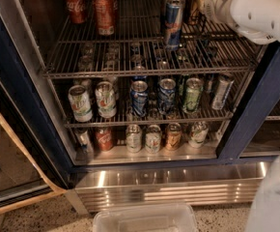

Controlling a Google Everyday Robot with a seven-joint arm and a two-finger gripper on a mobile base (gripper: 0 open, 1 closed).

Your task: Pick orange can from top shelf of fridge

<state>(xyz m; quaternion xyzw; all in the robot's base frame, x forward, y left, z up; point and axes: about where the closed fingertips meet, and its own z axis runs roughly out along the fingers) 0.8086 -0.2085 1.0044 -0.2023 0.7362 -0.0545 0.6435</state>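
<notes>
While the gripper (205, 3) is hovering in the upper right of the frame, just beside the orange can (193, 8) on the top shelf (130, 73), I cannot tell its spread. It should be approaching level, avoiding the blue can (173, 22).

A speckled floor (34, 219) is running along the bottom edge, and a clear plastic tub (145, 220) is sitting on it near the middle. A tan wooden strip (19, 151) is slanting down the left side, edging a dark glass pane (5, 175). The pincer (203, 3) is hanging at the upper right.
</notes>
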